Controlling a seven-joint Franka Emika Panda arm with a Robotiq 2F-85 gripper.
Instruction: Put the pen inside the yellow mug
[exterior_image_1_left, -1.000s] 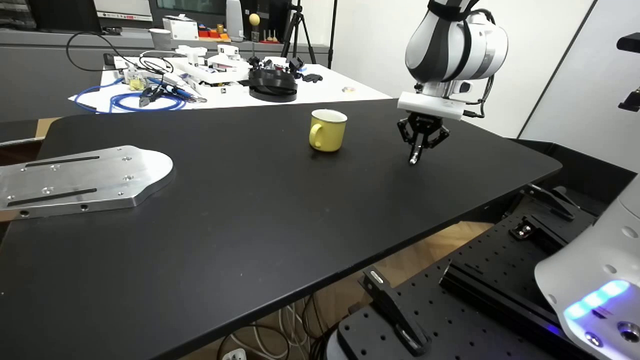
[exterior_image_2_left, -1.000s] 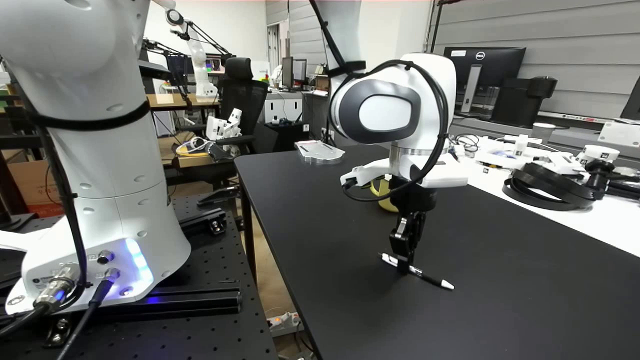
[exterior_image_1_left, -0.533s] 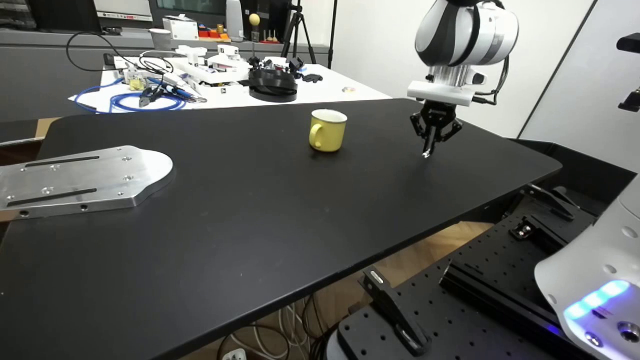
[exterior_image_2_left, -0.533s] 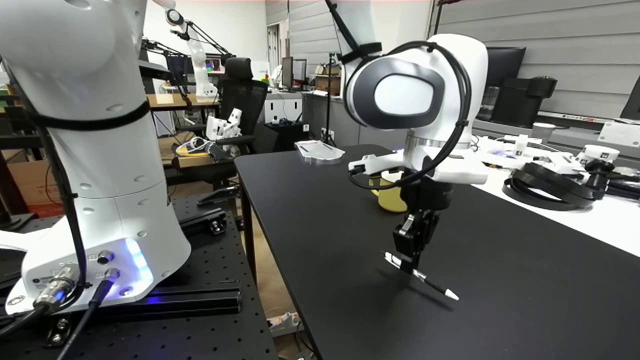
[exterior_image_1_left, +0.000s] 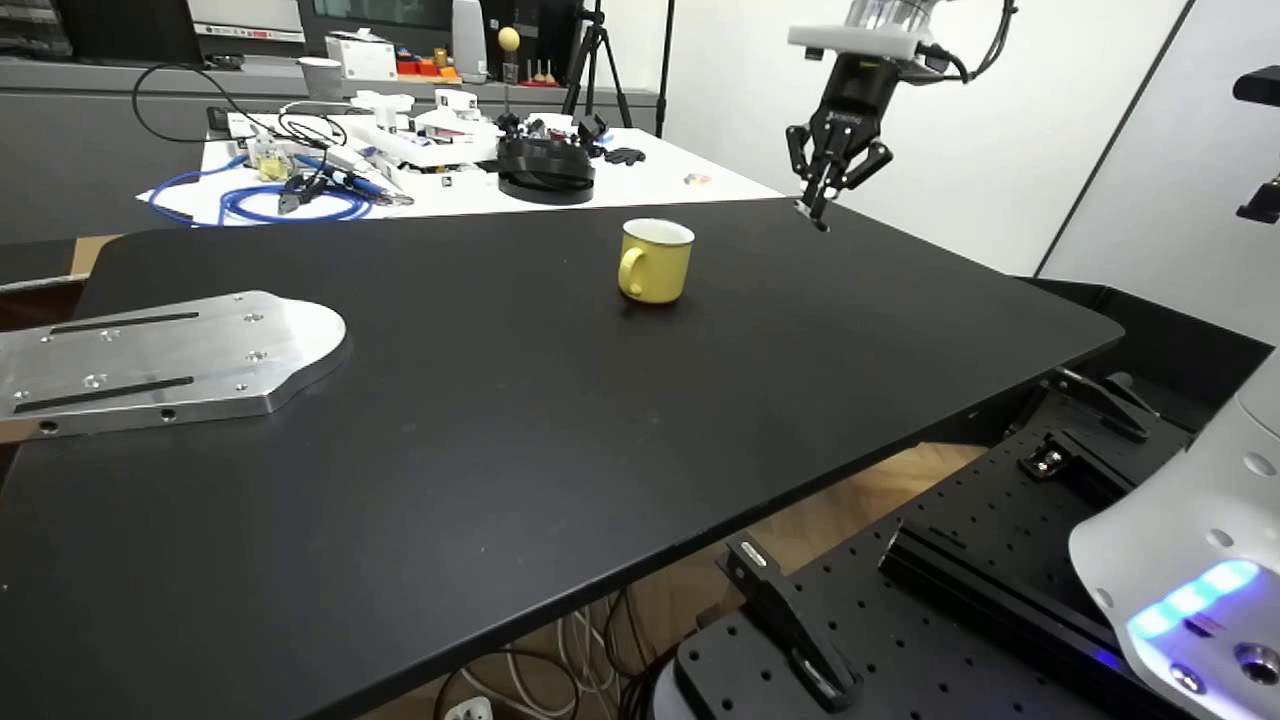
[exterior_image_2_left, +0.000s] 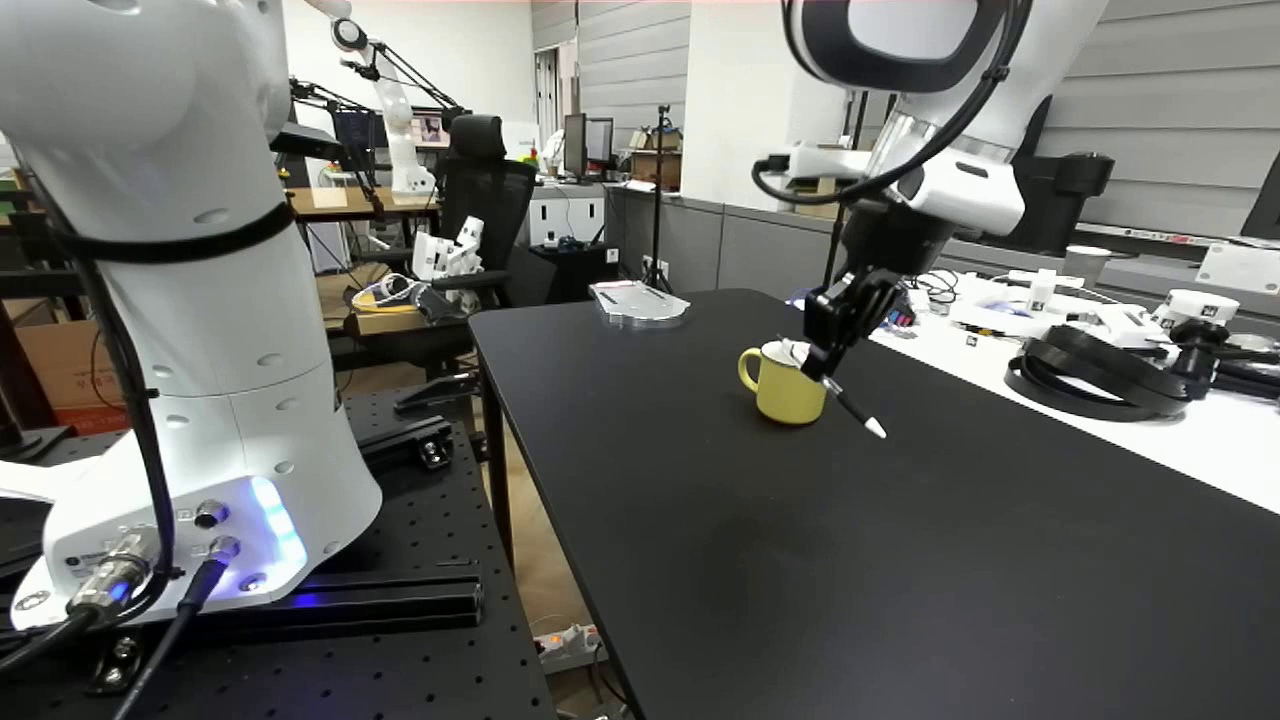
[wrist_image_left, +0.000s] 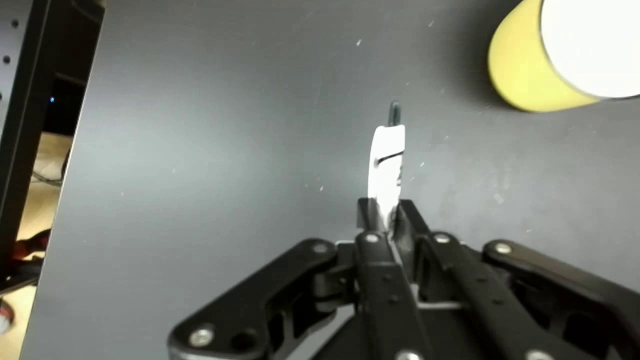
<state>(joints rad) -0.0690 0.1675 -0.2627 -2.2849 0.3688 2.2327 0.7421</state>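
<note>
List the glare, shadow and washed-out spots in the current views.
Wrist view: the inside of the yellow mug is washed out to featureless white, the pen has a glaring white part; a soft shadow lies on the table beside the mug, and a pale sheen spreads over it elsewhere. Both exterior views: the blue light strip glows, bleached at its core.

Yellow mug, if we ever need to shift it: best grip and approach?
Likely the rim, pinched from straight above, away from the handle: the mug stands upright, mouth up, so the hand could straddle the edge. That hand would need emptying first; it holds the pen.
</note>
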